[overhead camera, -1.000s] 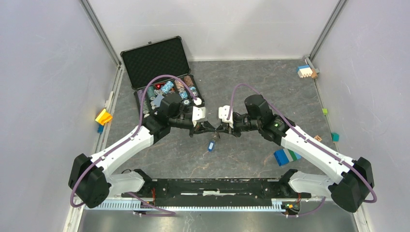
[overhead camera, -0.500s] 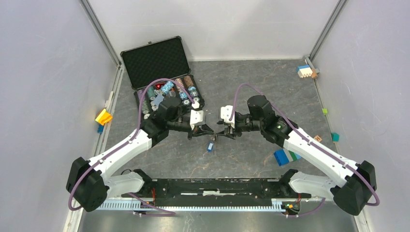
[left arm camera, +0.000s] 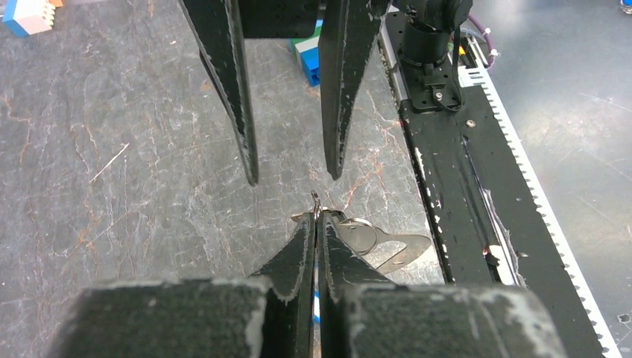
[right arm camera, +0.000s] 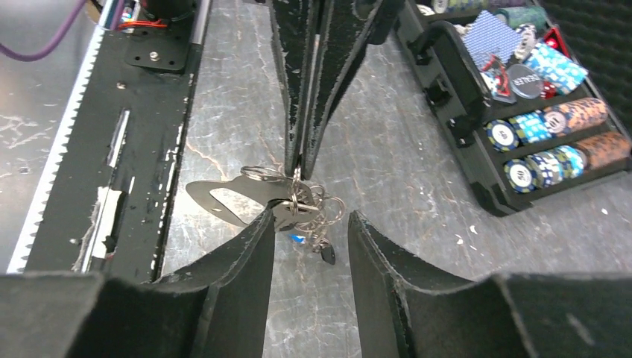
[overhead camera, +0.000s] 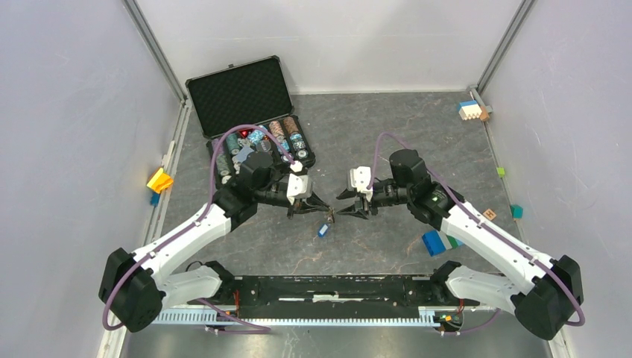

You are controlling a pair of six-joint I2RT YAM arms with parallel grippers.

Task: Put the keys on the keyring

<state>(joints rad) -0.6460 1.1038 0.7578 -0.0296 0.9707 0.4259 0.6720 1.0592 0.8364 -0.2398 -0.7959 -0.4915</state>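
Metal keyring [right arm camera: 298, 195] at left claw's [left arm camera: 316, 222] tip

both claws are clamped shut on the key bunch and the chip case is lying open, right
Not quite. Only the left claw is shut on the key bunch; the right claw is open, as the right wrist view shows. The chip case does lie open.

Overhead, the keyring [overhead camera: 329, 215] and keys [overhead camera: 323, 229] are too small to tell apart.
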